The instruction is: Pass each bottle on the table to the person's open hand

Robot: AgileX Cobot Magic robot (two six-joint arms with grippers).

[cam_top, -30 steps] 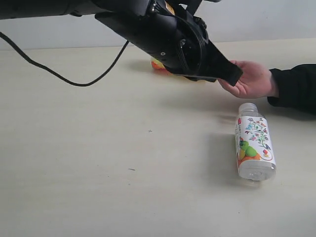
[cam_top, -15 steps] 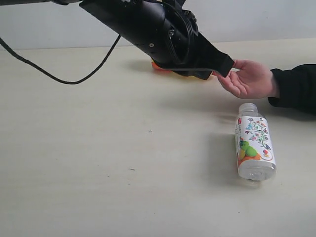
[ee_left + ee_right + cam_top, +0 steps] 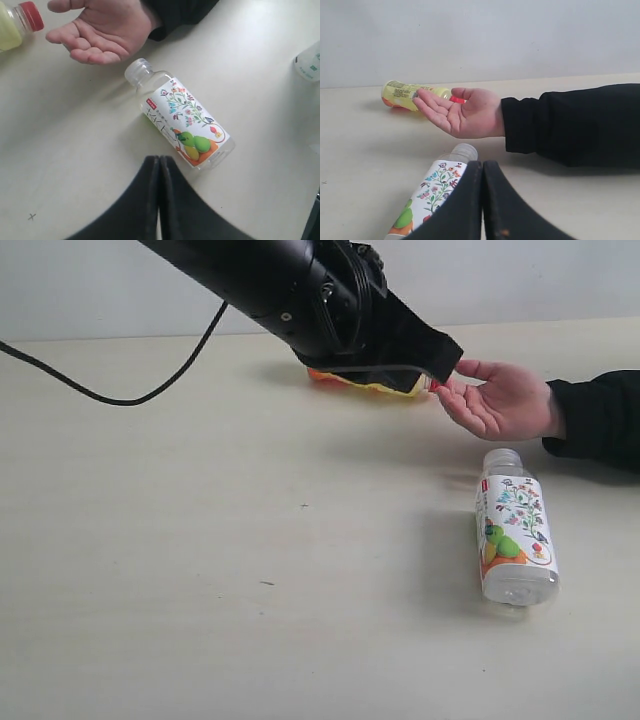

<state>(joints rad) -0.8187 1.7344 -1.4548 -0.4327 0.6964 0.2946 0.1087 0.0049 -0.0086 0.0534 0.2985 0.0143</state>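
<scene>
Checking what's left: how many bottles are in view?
3: yellow one beyond the hand, fruit-label one beside it, white one at the left wrist view's edge. Others may be hidden.

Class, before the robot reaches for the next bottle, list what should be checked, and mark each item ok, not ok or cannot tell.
1. Person's open hand palm up and empty: ok.
2. Left gripper open for a grasp: not ok, shut, holding nothing.
3. Right gripper open: not ok, shut.
4. Fruit-label bottle lying clear of the hand on the table: ok.
5. Yellow bottle located: ok, lying near the hand.
</scene>
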